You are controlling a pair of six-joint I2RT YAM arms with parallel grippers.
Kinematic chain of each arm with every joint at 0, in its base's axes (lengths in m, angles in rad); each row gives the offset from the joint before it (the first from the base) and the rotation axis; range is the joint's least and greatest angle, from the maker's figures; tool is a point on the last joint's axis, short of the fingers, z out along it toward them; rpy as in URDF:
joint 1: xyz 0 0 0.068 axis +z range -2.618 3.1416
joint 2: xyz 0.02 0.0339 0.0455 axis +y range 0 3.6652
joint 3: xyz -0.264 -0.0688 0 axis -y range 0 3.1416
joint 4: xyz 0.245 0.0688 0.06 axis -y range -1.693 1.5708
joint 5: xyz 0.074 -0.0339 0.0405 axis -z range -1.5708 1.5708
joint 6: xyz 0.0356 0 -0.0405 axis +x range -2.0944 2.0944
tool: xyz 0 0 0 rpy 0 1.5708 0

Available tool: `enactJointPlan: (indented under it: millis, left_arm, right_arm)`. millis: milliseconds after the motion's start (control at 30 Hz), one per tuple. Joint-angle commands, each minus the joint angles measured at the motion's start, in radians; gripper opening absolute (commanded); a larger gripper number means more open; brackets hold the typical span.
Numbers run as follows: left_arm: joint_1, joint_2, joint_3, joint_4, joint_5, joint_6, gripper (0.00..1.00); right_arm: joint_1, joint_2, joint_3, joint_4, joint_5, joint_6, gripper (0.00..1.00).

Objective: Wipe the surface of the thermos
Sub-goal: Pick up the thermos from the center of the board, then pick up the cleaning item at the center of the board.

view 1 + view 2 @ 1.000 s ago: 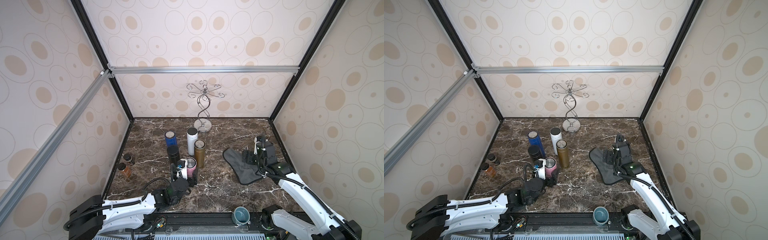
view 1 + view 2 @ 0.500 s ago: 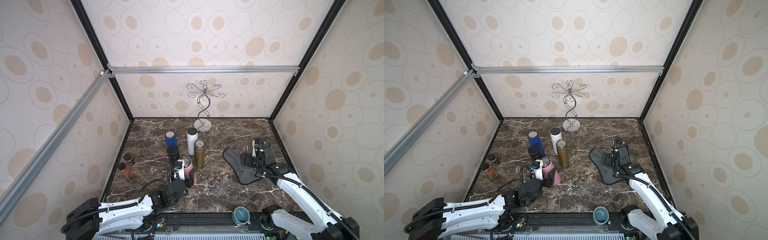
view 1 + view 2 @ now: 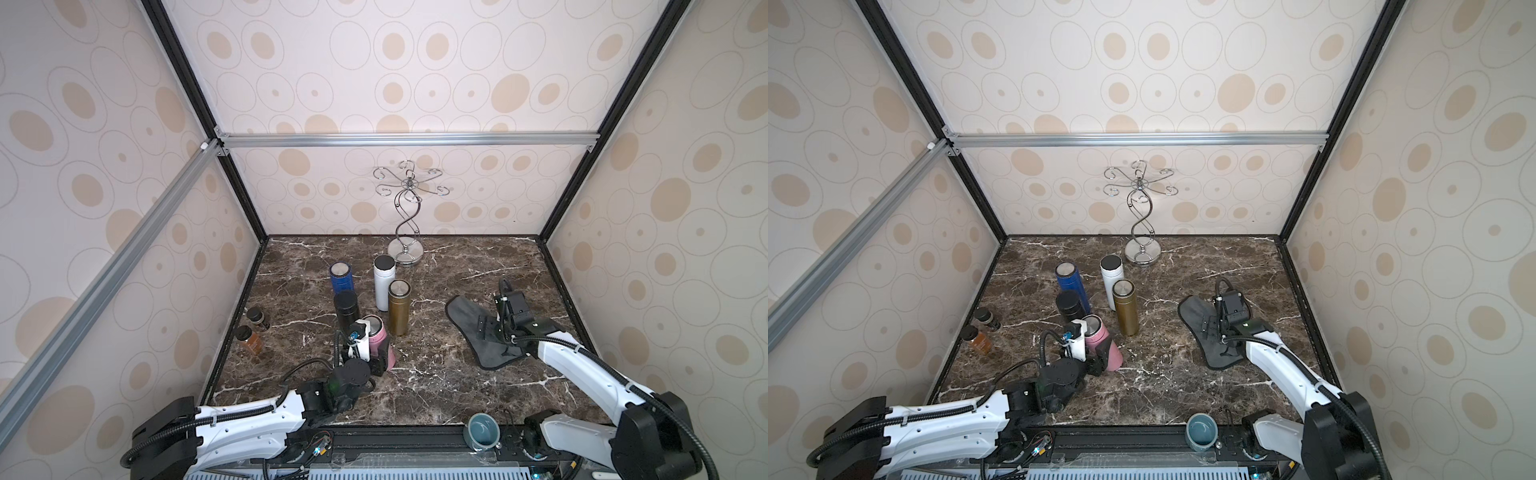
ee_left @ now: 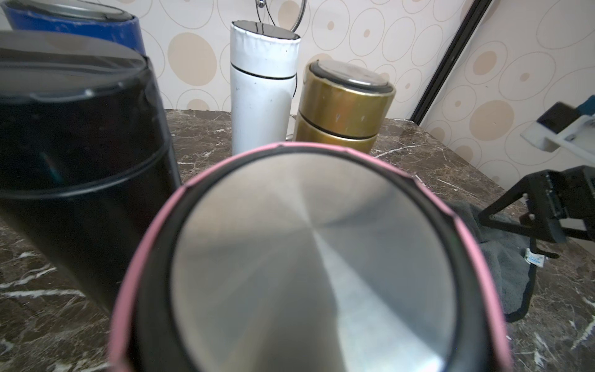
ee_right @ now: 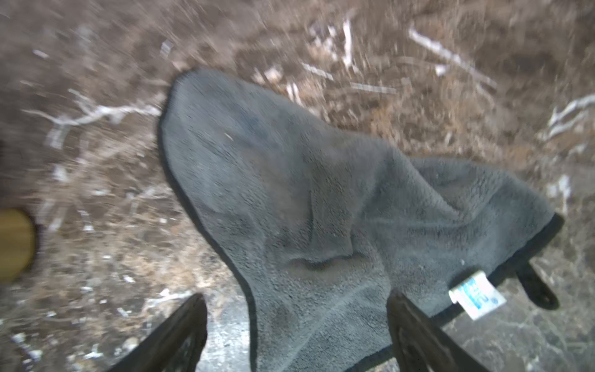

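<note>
The pink thermos (image 3: 381,341) with a steel lid leans slightly among the other flasks at the table's front left, seen in both top views (image 3: 1103,343). My left gripper (image 3: 377,362) is shut on its lower body. In the left wrist view the pink thermos lid (image 4: 309,264) fills the frame and hides the jaws. A grey cloth (image 3: 467,318) lies flat on the right. My right gripper (image 5: 296,299) hangs open just above the grey cloth (image 5: 306,193), its dark fingers (image 5: 190,325) straddling one edge with nothing gripped.
A black thermos (image 3: 347,309) stands right behind the pink one, with gold (image 3: 399,307), white (image 3: 383,282) and blue (image 3: 341,278) thermoses further back. Two spice jars (image 3: 249,334) sit by the left wall, a wire stand (image 3: 406,224) at the back, a teal cup (image 3: 483,430) at the front edge.
My left gripper has closed on the pink thermos, which now leans a little. The right gripper has drifted slightly over the cloth, still open.
</note>
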Motion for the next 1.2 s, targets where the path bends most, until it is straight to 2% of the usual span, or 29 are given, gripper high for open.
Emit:
enactJointPlan:
  millis: [0, 133, 300, 400, 467, 500, 567, 700, 733, 800, 933, 1167]
  left_arm:
    - [0.005, -0.002, 0.057, -0.01, -0.008, 0.034, 0.37]
    - [0.005, -0.005, 0.067, -0.019, -0.003, 0.045, 0.34]
    - [0.005, -0.002, 0.061, -0.022, 0.005, 0.041, 0.24]
    - [0.006, -0.001, 0.059, -0.024, 0.009, 0.04, 0.22]
    - [0.005, -0.007, 0.055, -0.023, 0.011, 0.038, 0.2]
    - [0.006, -0.011, 0.053, -0.024, 0.01, 0.037, 0.18]
    - [0.006, -0.025, 0.045, -0.025, 0.002, 0.028, 0.01]
    - [0.006, -0.037, 0.032, -0.014, -0.001, 0.029, 0.0]
    - [0.006, -0.036, 0.032, -0.012, 0.001, 0.031, 0.0]
    - [0.005, -0.032, 0.036, -0.017, 0.008, 0.031, 0.0]
    - [0.005, -0.039, 0.029, -0.02, 0.018, 0.021, 0.0]
    - [0.007, -0.047, 0.015, -0.011, 0.017, 0.02, 0.0]
  right_arm:
    - [-0.002, 0.067, 0.026, -0.066, 0.045, 0.06, 0.88]
    - [-0.002, 0.141, 0.039, -0.055, 0.077, 0.068, 0.87]
    - [-0.002, 0.238, 0.078, -0.031, 0.123, 0.061, 0.87]
    - [-0.002, 0.319, 0.101, -0.004, 0.074, 0.065, 0.87]
    - [-0.002, 0.373, 0.104, 0.037, 0.037, 0.068, 0.82]
    - [-0.002, 0.399, 0.105, 0.053, 0.021, 0.069, 0.75]
    - [0.004, 0.443, 0.124, 0.053, 0.019, 0.069, 0.51]
    - [0.011, 0.451, 0.131, 0.057, 0.012, 0.051, 0.17]
    - [0.011, 0.445, 0.127, 0.062, 0.002, 0.051, 0.01]
    - [0.011, 0.418, 0.111, 0.073, -0.034, 0.051, 0.0]
    - [0.013, 0.286, 0.048, 0.119, -0.181, 0.057, 0.0]
    - [0.025, -0.069, -0.071, 0.248, -0.537, 0.067, 0.0]
